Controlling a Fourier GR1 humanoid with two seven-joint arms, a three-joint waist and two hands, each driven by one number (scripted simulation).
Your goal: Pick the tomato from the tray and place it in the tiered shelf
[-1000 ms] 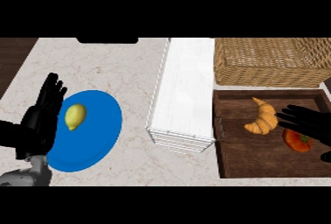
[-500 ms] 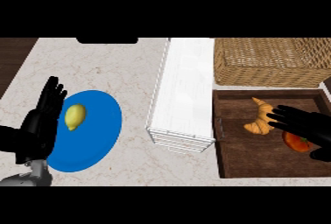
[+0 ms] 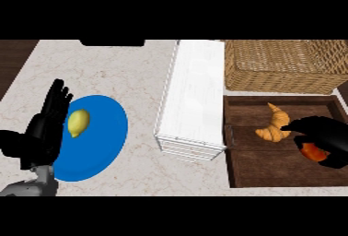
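Grasping is in hand: the right hand [image 3: 325, 137] curls round the tomato [image 3: 312, 152], half hidden in the wooden tray [image 3: 272, 171] beside the croissant [image 3: 273, 132]; next it must lift it leftward onto the white tiered shelf [image 3: 194, 101].
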